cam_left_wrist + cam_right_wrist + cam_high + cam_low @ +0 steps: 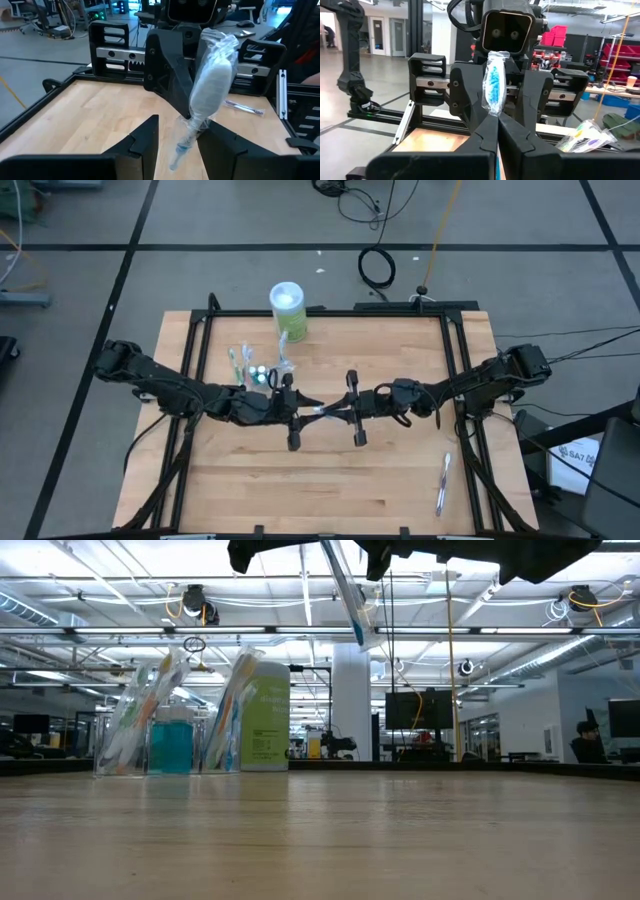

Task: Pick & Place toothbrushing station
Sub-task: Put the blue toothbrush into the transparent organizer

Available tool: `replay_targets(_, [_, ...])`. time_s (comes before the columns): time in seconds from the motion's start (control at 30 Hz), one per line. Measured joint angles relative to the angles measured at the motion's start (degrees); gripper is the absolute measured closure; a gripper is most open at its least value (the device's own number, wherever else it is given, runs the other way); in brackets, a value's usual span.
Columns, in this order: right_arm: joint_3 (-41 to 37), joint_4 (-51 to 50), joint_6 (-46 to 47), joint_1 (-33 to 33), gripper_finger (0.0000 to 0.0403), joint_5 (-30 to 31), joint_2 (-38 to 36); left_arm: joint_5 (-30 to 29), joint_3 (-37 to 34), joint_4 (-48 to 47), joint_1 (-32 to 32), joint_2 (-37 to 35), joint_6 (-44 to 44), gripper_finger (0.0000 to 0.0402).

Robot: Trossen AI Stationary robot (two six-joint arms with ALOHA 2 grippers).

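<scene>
Both dark arms meet over the middle of the pale wooden table (330, 480). Between them hangs one slim toothbrush in a clear plastic wrapper (322, 411).

The right gripper (496, 131) has its two fingers pressed together on this wrapped toothbrush just below its head; the blue bristle end stands up above the fingertips. The left gripper (177, 142) faces it from the other side. Its fingers stand apart, one on each side of the wrapper, and whether they touch it is hard to tell, because the crinkled plastic hides the contact. In the low view only the thin shaft of the brush shows, hanging tilted from the top edge, well above the table; both grippers are cut off there.

At the far left part of the table stand small bottles of blue-green liquid, with more wrapped toothbrushes (135, 715) leaning beside them; how many they are cannot be counted. Just beside them stands a taller green container with a white lid (287, 310). One more wrapped toothbrush (442, 482) lies alone near the right front corner.
</scene>
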Motion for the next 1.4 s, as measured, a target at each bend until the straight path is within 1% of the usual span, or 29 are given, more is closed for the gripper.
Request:
replay_targets(0.07, [0.0, -0.1, -0.1, 0.0, 0.0403, 1.1, 0.0, 0.0, 0.0, 0.0, 0.0, 0.0, 0.2, 0.0271])
replay_targets(0.33, [0.0, -0.3, -0.2, -0.3, 0.0403, 1.2, 0.0, 0.5, 0.0, 0.1, 0.0, 0.0, 1.7, 0.0275])
replay_targets(0.43, [0.0, -0.3, -0.1, -0.3, 0.0403, 1.2, 0.0, 1.6, 0.0, 0.2, 0.0, 0.0, 1.7, 0.0301])
replay_targets(0.63, [0.0, -0.3, -0.1, -0.3, 0.0403, 1.1, 0.0, 2.3, 0.0, 0.1, 0.1, 0.0, 1.7, 0.0382])
replay_targets(0.7, [0.0, -0.2, -0.5, -0.3, 0.0403, 1.2, 0.0, 2.3, 0.0, 0.6, 0.2, 0.0, 1.9, 0.0391])
replay_targets(0.83, [0.0, 0.0, -3.0, -0.3, 0.0398, 1.2, -0.1, 1.6, -0.1, 1.5, 0.2, 0.0, 2.9, 0.0376])
replay_targets(0.93, [0.0, -0.1, -5.2, -0.3, 0.038, 1.4, -0.1, -0.1, -0.1, 1.1, 0.2, 0.0, 4.5, 0.0377])
replay_targets(1.07, [0.0, 0.1, -8.0, -0.6, 0.0342, 2.7, -0.1, -1.3, -0.1, 1.2, 0.8, -0.1, 6.7, 0.0394])
replay_targets(1.17, [0.0, 0.3, -8.0, -1.2, 0.0309, 7.6, -0.1, -1.9, -0.1, 0.2, 1.9, -1.0, 6.2, 0.0387])
replay_targets(1.2, [0.0, 0.3, -8.0, -1.5, 0.0298, 9.7, -0.1, -2.0, -0.1, -0.6, 2.3, -1.7, 6.2, 0.0385])
replay_targets(1.27, [0.0, -0.2, -8.0, -2.4, 0.0278, 11.3, -0.1, -2.2, -0.1, -3.7, 3.2, -3.3, 5.9, 0.0387])
replay_targets(1.33, [0.0, -1.8, -7.1, -3.3, 0.026, 10.2, -0.1, -2.6, -0.1, -7.5, 4.2, -5.0, 4.7, 0.0394])
replay_targets(1.4, [-0.1, -5.5, -5.9, -4.2, 0.0245, 9.0, -0.4, -3.6, -0.1, -12.3, 5.2, -7.3, 3.1, 0.0394])
